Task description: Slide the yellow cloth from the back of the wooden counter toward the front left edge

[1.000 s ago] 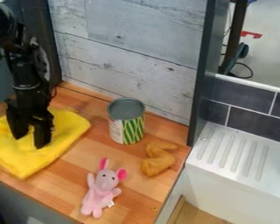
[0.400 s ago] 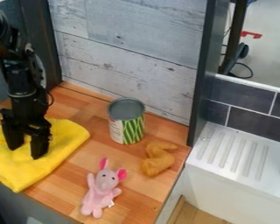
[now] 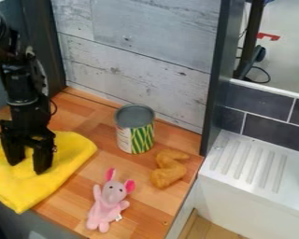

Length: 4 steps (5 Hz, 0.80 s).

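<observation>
The black gripper (image 3: 28, 167) stands at the left of the camera view, pointing down over the yellow cloth (image 3: 64, 158). Its two fingers are apart, with yellow fabric visible between them and their tips at the cloth's surface. The cloth lies folded and slightly rumpled on the wooden counter, its lower corner hanging past the front edge. To its right stands an upright can (image 3: 135, 130) with a green and white label. A pink plush toy (image 3: 108, 203) with bright pink ears lies near the front, and a tan-brown, bent food-like piece (image 3: 169, 170) lies right of the can.
A whitewashed wood panel (image 3: 139, 60) rises behind the counter (image 3: 139, 170), ending at a dark upright post (image 3: 214, 84). Beyond the counter's right edge is a white sink unit with a ridged drainboard (image 3: 249, 163), below dark tiles (image 3: 274, 133).
The gripper has moved down the view, toward the counter's front edge, with its fingers still apart. The yellow cloth has slid the same way, its lower corner now farther over that edge.
</observation>
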Available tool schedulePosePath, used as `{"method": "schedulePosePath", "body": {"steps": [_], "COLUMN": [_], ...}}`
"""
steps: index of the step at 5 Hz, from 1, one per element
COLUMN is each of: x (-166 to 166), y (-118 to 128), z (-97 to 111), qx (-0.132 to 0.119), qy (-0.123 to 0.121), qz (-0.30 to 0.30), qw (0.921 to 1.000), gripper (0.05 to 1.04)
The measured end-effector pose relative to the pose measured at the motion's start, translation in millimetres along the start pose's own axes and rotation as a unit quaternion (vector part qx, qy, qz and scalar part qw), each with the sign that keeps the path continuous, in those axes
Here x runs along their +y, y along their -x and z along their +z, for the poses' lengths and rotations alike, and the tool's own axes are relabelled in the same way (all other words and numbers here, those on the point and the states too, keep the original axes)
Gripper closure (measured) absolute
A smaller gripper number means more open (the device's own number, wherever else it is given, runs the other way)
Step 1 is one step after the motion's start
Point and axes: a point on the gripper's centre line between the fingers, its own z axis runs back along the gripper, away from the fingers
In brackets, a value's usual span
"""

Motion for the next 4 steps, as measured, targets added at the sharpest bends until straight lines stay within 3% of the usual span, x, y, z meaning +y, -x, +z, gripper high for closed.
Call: {"method": "schedulePosePath", "body": {"steps": [2,3,4], "x": [0,-21,-50], "y": [14,23,27], "z": [82,113,129], "qx": [-0.071,-0.079,-0.087], "qy": [-0.054,-0.073,-0.070], "qz": [0.033,-0.005,-0.058], "qw": [0.9955,0.9941,0.9920], "gripper": [0.083,0.083,0.083]}}
